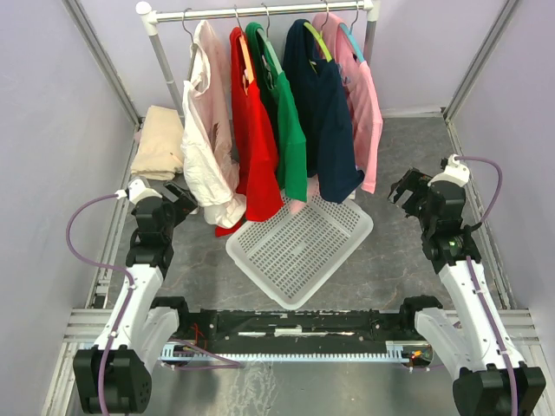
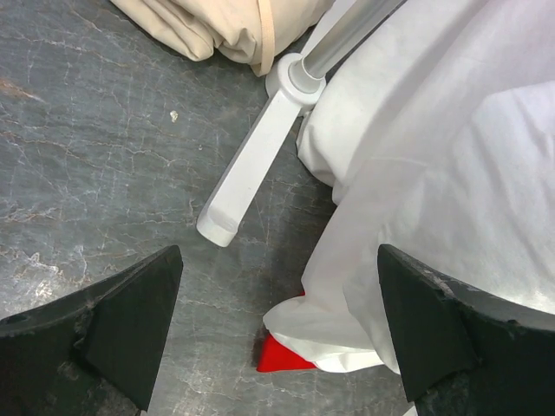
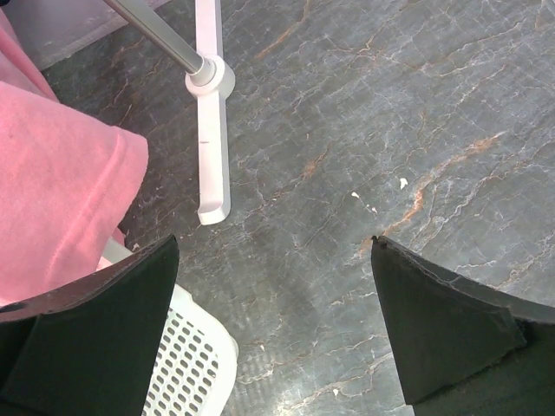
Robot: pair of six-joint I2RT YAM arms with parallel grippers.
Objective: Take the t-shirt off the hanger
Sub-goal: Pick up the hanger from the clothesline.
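Left gripper [image 1: 180, 198] spread wide – empty, tilted downward. Right gripper [image 1: 406, 187] the same – jaws wide, nothing held

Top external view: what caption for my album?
Five t-shirts hang on a rack near a white basket, left end effector and right end effector open.

No text, label, brand or number could be read in any view; nothing legible showed on the white t-shirt [image 1: 208, 130] or the basket [image 1: 299, 247].
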